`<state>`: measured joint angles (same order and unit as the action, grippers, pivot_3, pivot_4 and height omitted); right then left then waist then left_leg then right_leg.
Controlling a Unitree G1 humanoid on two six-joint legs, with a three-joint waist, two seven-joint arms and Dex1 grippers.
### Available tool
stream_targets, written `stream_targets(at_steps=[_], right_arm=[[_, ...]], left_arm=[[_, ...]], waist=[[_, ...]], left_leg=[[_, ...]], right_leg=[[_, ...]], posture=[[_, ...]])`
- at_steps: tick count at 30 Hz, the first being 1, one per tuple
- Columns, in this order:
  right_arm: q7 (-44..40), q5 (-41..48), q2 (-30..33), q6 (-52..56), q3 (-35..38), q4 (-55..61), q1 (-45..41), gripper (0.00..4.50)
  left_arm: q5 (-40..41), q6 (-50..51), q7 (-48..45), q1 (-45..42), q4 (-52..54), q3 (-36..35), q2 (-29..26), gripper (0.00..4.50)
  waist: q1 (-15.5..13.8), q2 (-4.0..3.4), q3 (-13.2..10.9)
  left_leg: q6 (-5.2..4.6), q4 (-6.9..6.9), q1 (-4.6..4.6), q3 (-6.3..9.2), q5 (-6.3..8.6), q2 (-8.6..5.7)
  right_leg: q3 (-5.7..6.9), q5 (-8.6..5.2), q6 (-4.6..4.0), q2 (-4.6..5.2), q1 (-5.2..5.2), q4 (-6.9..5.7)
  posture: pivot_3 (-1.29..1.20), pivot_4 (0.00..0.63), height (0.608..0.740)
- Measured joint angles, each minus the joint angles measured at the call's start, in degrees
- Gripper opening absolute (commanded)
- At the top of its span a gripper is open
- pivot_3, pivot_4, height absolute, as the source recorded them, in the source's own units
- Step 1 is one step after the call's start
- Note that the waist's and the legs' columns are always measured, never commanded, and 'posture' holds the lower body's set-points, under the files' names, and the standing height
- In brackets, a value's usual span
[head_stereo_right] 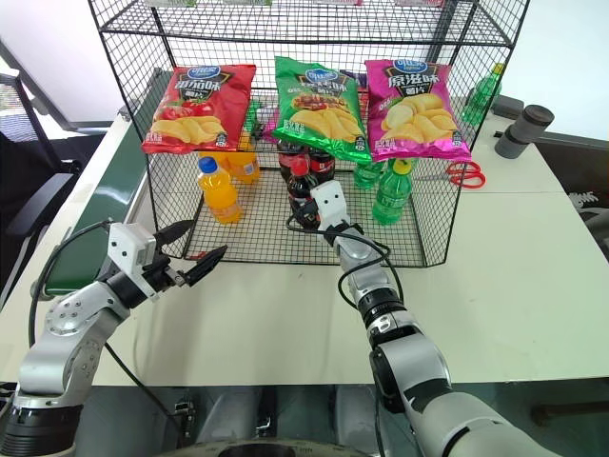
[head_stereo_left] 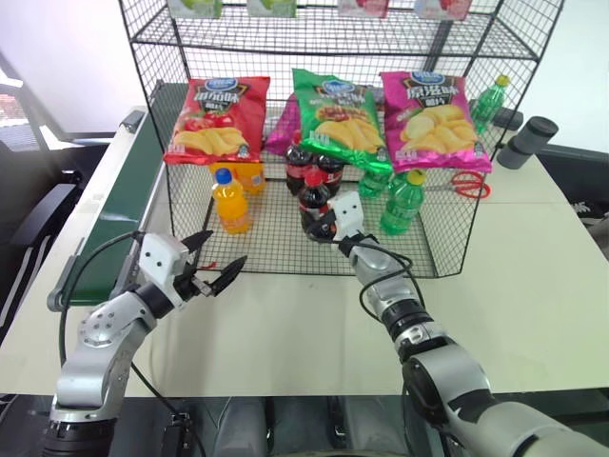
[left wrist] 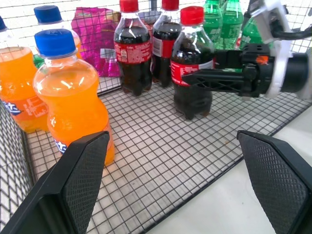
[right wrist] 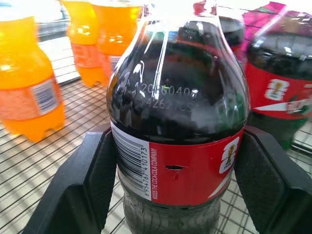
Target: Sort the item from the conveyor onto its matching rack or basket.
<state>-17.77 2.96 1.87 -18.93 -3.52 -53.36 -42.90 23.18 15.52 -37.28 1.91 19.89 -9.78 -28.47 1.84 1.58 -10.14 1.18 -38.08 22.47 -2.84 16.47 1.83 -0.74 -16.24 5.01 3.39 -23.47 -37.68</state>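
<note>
The small plastic cola bottle with dark brown liquid, red cap and red label (head_stereo_left: 315, 203) stands upright on the mesh floor of the bottom tier of the tall black wire-grid shelving rack (head_stereo_left: 447, 243), just inside its open front edge. The right hand (head_stereo_left: 335, 227) reaches in level from the front and is closed on this bottle: in the right wrist view its two black fingers (right wrist: 83, 180) press against either side of the red label. Two more cola bottles alike (head_stereo_left: 314, 167) stand just behind it, deeper in the tier.

To the left of the colas, three orange soda bottles with blue caps (head_stereo_left: 231, 201) stand on the same mesh floor, one in front of the other two. To the right stand green plastic bottles with yellow caps (head_stereo_left: 403, 202). Above them three crisp bags hang on the front of the rack: a red one (head_stereo_left: 209, 121), a green one (head_stereo_left: 338, 112) and a magenta one (head_stereo_left: 433, 119).

The left hand (head_stereo_left: 213, 267) hovers over the pale desk (head_stereo_left: 533, 314) in front of the rack's left corner, its fingers spread wide and holding nothing (the left wrist view looks between them at the gripped bottle). The long dark green conveyor belt with grey metal side rails (head_stereo_left: 119, 209) runs along the desk's left edge, beside the rack. Red-handled scissors (head_stereo_left: 468, 185) lie on the desk behind the rack's right side.
</note>
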Motion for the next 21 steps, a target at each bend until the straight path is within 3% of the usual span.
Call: stream_targets(at_steps=[1,3,5,14,21], right_arm=[[-0.10,0.02,-0.18,-0.42,0.40,-1.07,-0.53,2.89],[-0.75,0.13,-0.38,-0.87,0.94,-2.19,-0.98,3.92],[-1.88,0.59,-0.53,-1.20,1.63,-2.61,-1.05,4.44],[-5.89,0.68,0.71,-2.41,2.05,0.35,0.48,4.44],[-14.25,1.69,7.24,1.58,1.32,16.90,10.51,4.44]], left_arm=[[-0.01,0.00,0.02,0.00,0.00,0.03,0.00,4.46],[-0.01,0.00,0.01,-0.07,0.01,0.27,0.01,4.50],[-0.04,0.00,-0.01,-0.35,0.01,0.93,0.00,4.50],[-0.06,-0.01,-0.01,-1.72,0.00,2.28,0.21,4.50],[0.00,0.69,0.24,-2.41,-0.03,2.32,0.46,4.50]], waist=[[0.23,0.00,0.00],[0.68,0.00,0.00],[0.76,0.00,0.00],[0.77,-0.01,0.00],[0.68,-0.01,0.01]], left_leg=[[0.00,0.00,0.00,0.00,0.00,0.00],[0.00,0.00,0.00,0.00,0.00,0.00],[0.00,0.00,-0.01,0.01,0.00,0.00],[0.01,0.00,-0.04,0.01,0.00,-0.02],[0.01,0.01,-0.04,0.03,0.00,-0.02]], right_leg=[[0.00,0.00,0.00,0.01,0.00,0.00],[0.00,0.00,0.00,0.01,0.00,-0.01],[0.01,0.00,0.00,0.01,0.00,-0.04],[0.00,0.00,0.00,0.06,0.00,-0.10],[0.00,0.00,0.00,0.07,0.02,-0.08]], posture=[[0.00,0.150,0.740],[0.00,0.150,0.740],[0.00,0.150,0.740],[0.00,0.150,0.740],[0.00,0.150,0.740]])
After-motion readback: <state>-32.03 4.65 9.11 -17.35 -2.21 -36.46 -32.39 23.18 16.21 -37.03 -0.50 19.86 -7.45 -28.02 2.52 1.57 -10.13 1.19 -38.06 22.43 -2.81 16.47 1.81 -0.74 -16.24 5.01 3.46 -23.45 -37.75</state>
